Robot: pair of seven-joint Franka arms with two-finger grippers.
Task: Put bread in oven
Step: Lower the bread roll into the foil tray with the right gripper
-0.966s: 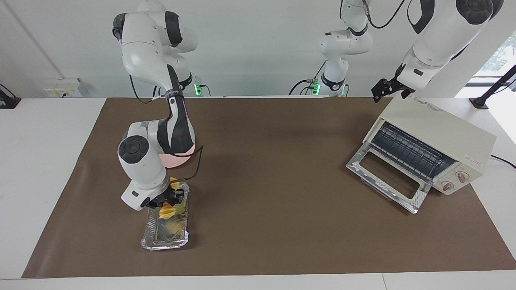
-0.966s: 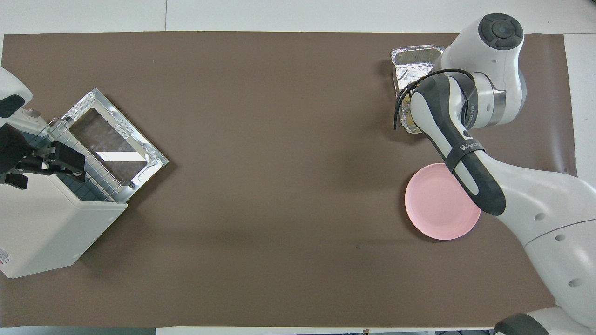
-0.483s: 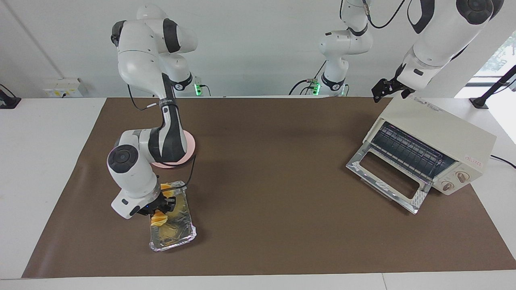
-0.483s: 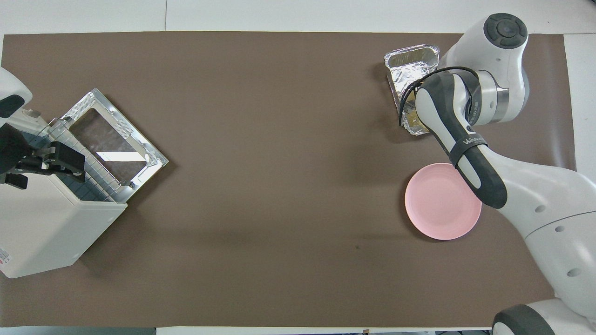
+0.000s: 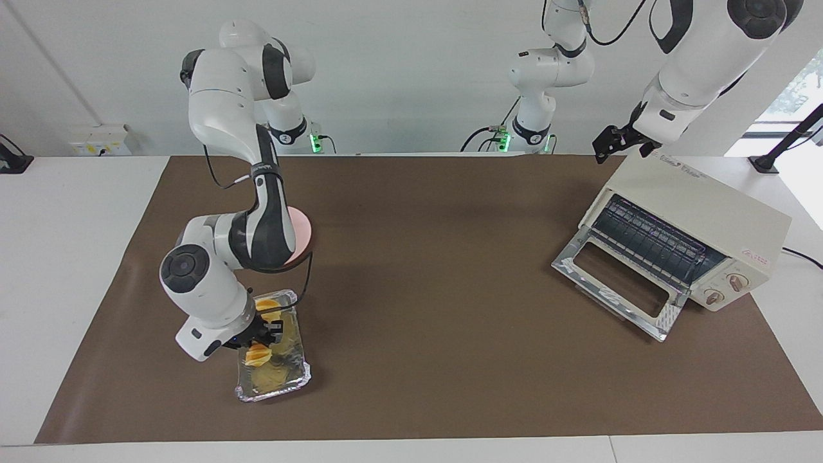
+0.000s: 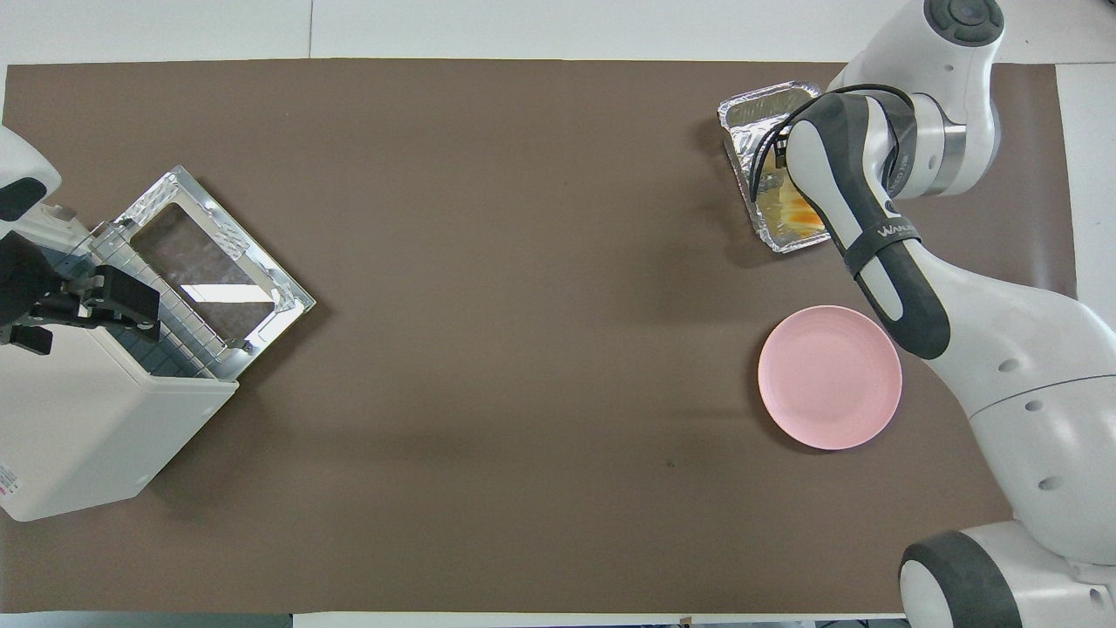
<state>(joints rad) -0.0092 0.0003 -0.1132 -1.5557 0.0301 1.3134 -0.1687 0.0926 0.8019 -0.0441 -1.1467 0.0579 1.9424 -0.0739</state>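
The yellow-orange bread [image 5: 258, 353] sits in a silver foil tray [image 5: 286, 379] toward the right arm's end of the table. In the overhead view the bread [image 6: 800, 214] shows only partly beside the forearm. My right gripper [image 5: 262, 333] reaches down into the tray and is shut on the bread's middle, with both ends sticking out. The cream-white oven [image 5: 697, 215] stands at the left arm's end with its glass door [image 5: 618, 283] dropped open and the rack showing. My left gripper [image 5: 609, 145] waits open over the oven's top, holding nothing.
A round pink plate [image 6: 829, 377] lies nearer to the robots than the foil tray [image 6: 767, 113]. The oven [image 6: 78, 419] and its open door [image 6: 212, 262] take up the left arm's end. A brown mat [image 5: 437, 257] covers the table.
The right arm has swung farther out from the robots with its gripper staying in the tray. The tray has slid and turned a little. The plate is now uncovered. The left arm has not moved.
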